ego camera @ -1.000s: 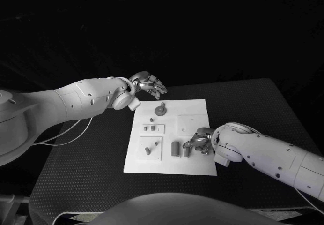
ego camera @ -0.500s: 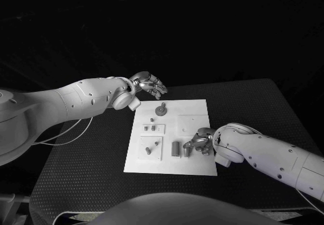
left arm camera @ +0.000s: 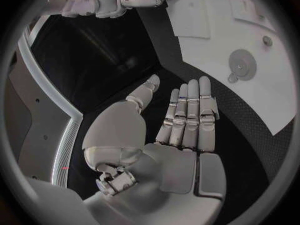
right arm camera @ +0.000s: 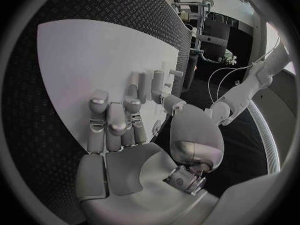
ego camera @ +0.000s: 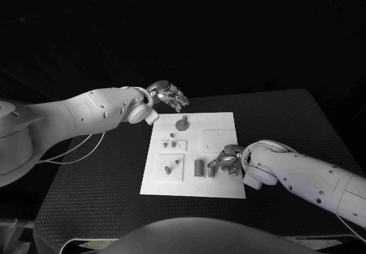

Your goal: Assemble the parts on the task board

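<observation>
**A:** Start with the head view. Where does your work sit?

**B:** The task board (ego camera: 194,153) lies mid-table. Your right hand (ego camera: 226,161) is over its near right part, fingers curled down among the parts lying there. The dark cylinder (ego camera: 198,168) lies just beside those fingers, toward the board's middle, its long axis level. I cannot tell from here whether the hand has hold of a piece.

**A:** And the left?

**B:** Your left hand (ego camera: 169,97) hovers off the board's far left corner, holding nothing. The round disc part (ego camera: 181,125) lies near it on the board — well apart from the right hand.

**A:** Left wrist view?

**B:** The left hand (left arm camera: 181,120) is flat, fingers straight and side by side, empty. The disc part (left arm camera: 241,64) lies beyond the fingertips.

**A:** Right wrist view?

**B:** The right hand (right arm camera: 125,130) has its fingers bent toward the board, with cylinders lying (right arm camera: 150,85) just past the fingertips. A grip is not plain here either. The right hand is clearly the nearer one for those cylinders, I'd judge.
</observation>
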Controlling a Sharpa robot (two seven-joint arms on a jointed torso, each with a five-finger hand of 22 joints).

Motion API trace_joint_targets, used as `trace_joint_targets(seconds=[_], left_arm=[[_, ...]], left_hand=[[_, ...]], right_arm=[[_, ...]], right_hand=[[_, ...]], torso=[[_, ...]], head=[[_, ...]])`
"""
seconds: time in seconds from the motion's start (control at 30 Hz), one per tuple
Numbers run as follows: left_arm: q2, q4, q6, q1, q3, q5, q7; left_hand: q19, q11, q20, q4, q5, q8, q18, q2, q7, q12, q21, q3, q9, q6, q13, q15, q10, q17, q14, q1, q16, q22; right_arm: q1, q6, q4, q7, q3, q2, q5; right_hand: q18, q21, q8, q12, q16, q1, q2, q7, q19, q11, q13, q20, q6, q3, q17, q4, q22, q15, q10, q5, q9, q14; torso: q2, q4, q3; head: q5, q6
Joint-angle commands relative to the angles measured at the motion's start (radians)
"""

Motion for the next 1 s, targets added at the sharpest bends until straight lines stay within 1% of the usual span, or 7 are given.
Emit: trace_joint_targets(seconds=[0.03,1.0], left_arm=[[0.001,0.000,0.012,0.001,0.000,0.000,0.005],[0.002,-0.001,0.015,0.001,0.000,0.000,0.004]], left_hand=[[-0.006,-0.001,0.004,0.000,-0.002,0.005,0.012,-0.001,-0.001,0.005,-0.002,0.007,-0.001,-0.008,-0.002,0.002,-0.004,0.001,0.007,-0.011,-0.006,0.000],[-0.006,-0.001,0.004,0.000,-0.002,0.006,0.012,-0.001,-0.001,0.005,-0.002,0.008,-0.001,-0.008,-0.002,0.002,-0.004,0.003,0.007,-0.012,-0.008,0.000]], right_arm=[[-0.006,0.011,0.007,0.020,-0.003,0.002,0.015],[-0.003,-0.002,0.029,0.031,-0.002,-0.018,0.009]], right_hand=[[0.045,-0.003,0.003,0.005,-0.005,0.001,-0.008,0.000,-0.003,-0.003,-0.001,-0.006,-0.004,-0.002,-0.001,0.005,0.011,-0.002,-0.007,-0.004,0.000,-0.001],[0.045,-0.003,0.004,0.006,-0.005,0.003,-0.003,0.000,-0.002,-0.003,-0.001,-0.006,-0.004,-0.003,-0.002,0.008,0.011,-0.002,-0.008,-0.004,0.001,-0.002]], torso=[[-0.001,-0.0004,0.0005],[-0.001,-0.0007,0.0005]], head=[[0.001,0.000],[0.002,0.000]])
